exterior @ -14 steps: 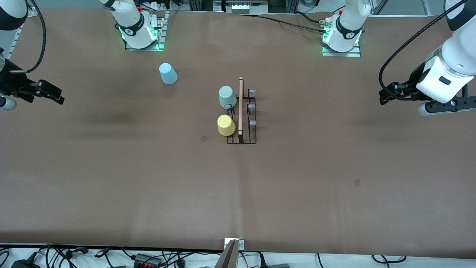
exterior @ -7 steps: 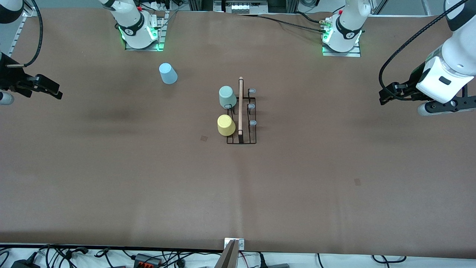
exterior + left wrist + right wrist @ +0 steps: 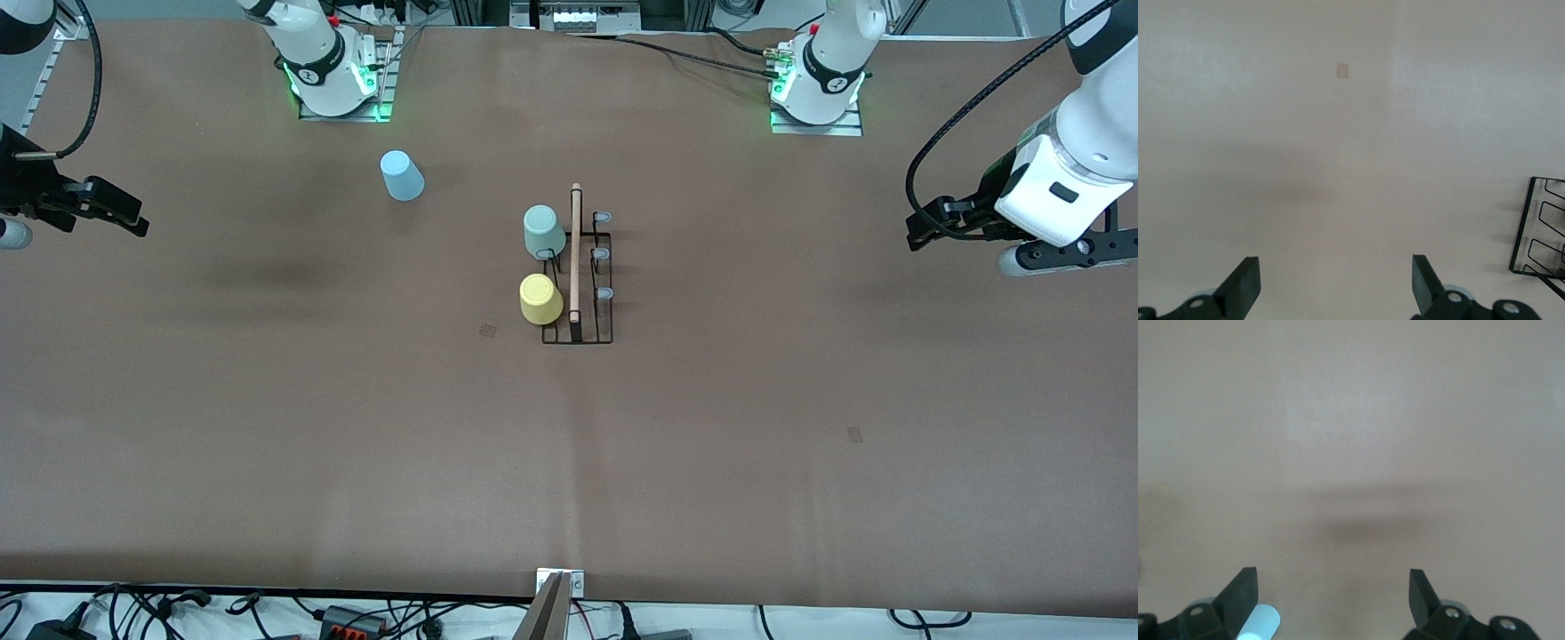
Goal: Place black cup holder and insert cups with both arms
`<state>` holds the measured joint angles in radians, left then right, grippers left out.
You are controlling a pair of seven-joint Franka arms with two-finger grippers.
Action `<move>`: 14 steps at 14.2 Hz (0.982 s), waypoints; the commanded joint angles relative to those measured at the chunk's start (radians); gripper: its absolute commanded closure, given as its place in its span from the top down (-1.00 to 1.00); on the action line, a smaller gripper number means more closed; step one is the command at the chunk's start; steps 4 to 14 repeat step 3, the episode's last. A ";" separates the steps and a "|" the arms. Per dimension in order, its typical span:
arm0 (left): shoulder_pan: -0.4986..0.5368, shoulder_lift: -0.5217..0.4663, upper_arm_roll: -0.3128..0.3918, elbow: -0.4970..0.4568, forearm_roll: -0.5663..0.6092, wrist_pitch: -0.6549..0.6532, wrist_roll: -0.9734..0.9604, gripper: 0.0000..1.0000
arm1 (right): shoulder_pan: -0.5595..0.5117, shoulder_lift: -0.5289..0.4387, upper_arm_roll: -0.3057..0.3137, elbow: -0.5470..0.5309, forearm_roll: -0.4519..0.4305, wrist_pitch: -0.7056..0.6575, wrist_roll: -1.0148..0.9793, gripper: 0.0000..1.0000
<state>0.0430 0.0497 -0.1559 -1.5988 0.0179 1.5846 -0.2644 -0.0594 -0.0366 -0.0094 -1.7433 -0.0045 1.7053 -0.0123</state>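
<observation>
We see the black cup holder (image 3: 578, 267) mid-table, with the mint cup (image 3: 543, 231) and yellow cup (image 3: 540, 299) on its prongs toward the right arm's end. The blue cup (image 3: 402, 175) lies apart on the table (image 3: 569, 444). The left gripper (image 3: 1335, 287) and the right gripper (image 3: 1331, 600) hang spread and empty over opposite table ends (the right one is partly cut off in the front view).

Front camera high, facing robots; wrist cameras look down at table (image 3: 711, 444).

No words, numbers or brand names can be read anywhere. Small marks on the arm bases are illegible.
</observation>
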 commanded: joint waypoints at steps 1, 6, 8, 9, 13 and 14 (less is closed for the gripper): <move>0.000 -0.004 -0.001 0.013 0.008 -0.018 -0.004 1.00 | 0.009 -0.017 -0.006 -0.013 0.000 0.005 -0.009 1.00; 0.000 -0.004 -0.001 0.013 0.008 -0.018 -0.004 1.00 | 0.009 -0.017 -0.006 -0.013 0.000 0.008 -0.009 1.00; 0.000 -0.004 -0.001 0.013 0.008 -0.018 -0.004 1.00 | 0.009 -0.017 -0.006 -0.013 0.000 0.008 -0.009 1.00; 0.000 -0.004 -0.001 0.013 0.008 -0.018 -0.004 1.00 | 0.009 -0.017 -0.006 -0.013 0.000 0.008 -0.009 1.00; 0.000 -0.004 -0.001 0.013 0.008 -0.018 -0.004 1.00 | 0.009 -0.017 -0.006 -0.013 0.000 0.008 -0.009 1.00; 0.000 -0.004 -0.001 0.013 0.008 -0.018 -0.004 1.00 | 0.009 -0.017 -0.006 -0.013 0.000 0.008 -0.009 1.00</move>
